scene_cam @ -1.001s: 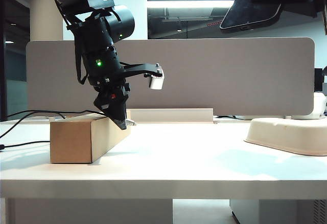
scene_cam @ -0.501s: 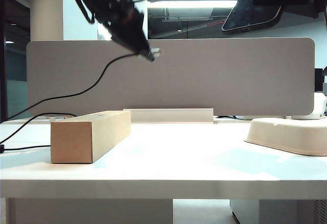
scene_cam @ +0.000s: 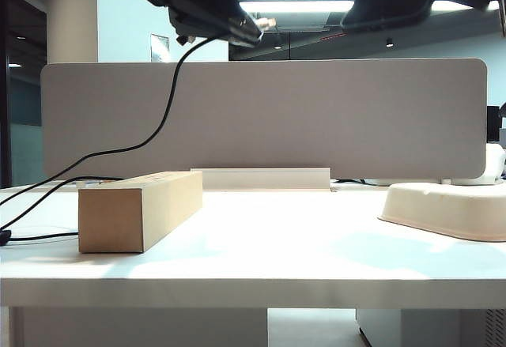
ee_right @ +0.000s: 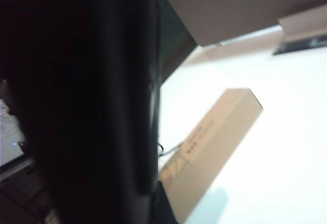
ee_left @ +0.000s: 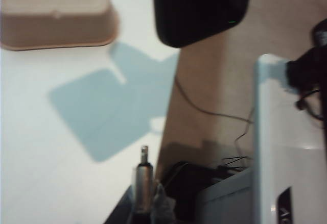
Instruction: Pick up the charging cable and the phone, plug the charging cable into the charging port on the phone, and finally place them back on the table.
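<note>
High above the table [scene_cam: 261, 260], near the top edge of the exterior view, we see both task things held in the air. The left gripper [scene_cam: 237, 27] is pinched on the plug end of the charging cable [scene_cam: 162, 118]; its silver tip [scene_cam: 267, 23] points toward the phone [scene_cam: 391, 3], and the cord hangs down to the tabletop's left edge behind the cardboard box [scene_cam: 142, 209]. In the left wrist view the plug [ee_left: 144, 175] stands out between the closed fingers, with the phone's [ee_left: 202, 7] rounded end ahead and well apart from it. The right gripper [ee_right: 92, 106] is mostly hidden by the dark phone body filling its wrist view; we judge it clamped on the phone, up at the exterior view's top right.

We judge that the 2 pick-ups are done and the plugging step is in hand. The next move calls for lining the tip up with the charging port, which we cannot make out, and closing the gap along the phone's long axis.

The beige tray [scene_cam: 447, 209] sits at the tabletop's right edge. The box carries printing on its top face [ee_right: 196, 134], too blurred to read.
</note>
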{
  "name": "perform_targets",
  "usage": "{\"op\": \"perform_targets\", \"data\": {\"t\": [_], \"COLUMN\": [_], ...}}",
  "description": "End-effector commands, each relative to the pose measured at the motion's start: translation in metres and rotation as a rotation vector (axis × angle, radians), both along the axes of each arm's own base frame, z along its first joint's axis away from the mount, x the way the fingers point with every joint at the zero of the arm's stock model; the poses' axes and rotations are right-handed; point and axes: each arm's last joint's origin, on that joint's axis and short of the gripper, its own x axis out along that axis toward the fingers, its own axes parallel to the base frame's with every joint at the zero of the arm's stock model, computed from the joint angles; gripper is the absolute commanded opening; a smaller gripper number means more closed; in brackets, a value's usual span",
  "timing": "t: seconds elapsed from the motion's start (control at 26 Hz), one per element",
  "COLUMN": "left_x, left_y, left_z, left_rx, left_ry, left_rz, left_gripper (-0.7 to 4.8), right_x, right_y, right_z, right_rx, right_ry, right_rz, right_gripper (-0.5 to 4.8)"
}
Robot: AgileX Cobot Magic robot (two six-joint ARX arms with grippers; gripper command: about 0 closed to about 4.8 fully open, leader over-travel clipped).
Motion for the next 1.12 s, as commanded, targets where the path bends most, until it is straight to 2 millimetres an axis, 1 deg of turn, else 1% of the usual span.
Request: {"op": "perform_targets", "data": {"t": [0.04,0.19,0.39,0.58,0.85,0.92,1.12], "left_x": [-0.005,-0.011,-0.025,-0.032,-0.045,-0.045,-0.041], "left_y": [0.001,0.004,0.008,0.009,0.000,-0.001,-0.004], "left_z": [0.002,0.008,0.025,0.027,0.030,0.030,0.034], "left_rx": [-0.046,-0.062,-0.193,-0.231,-0.278,-0.286,-0.338], "left_ry": [0.063,0.082,0.105,0.146,0.180,0.168,0.111], "left_rz": [-0.040,-0.053,-0.132,-0.177,-0.264,-0.279,-0.301], "left_gripper": [-0.06,-0.06,-0.06,-0.06,-0.06,-0.06,-0.06], "right_x": [-0.006,-0.014,-0.027,-0.033,-0.043,-0.045,-0.043], "right_y": [0.000,-0.001,-0.002,0.001,0.016,0.021,0.020], "right_z": [0.017,0.027,0.038,0.043,0.056,0.058,0.059], "right_rx": [0.023,0.025,0.065,0.100,0.180,0.203,0.253], "right_ry": [-0.104,-0.151,-0.173,-0.180,-0.268,-0.284,-0.264], "right_rz": [0.009,0.031,0.040,0.062,0.166,0.154,0.077], "right_gripper": [-0.09,-0.09,-0.09,-0.09,-0.09,-0.09,-0.09]}}
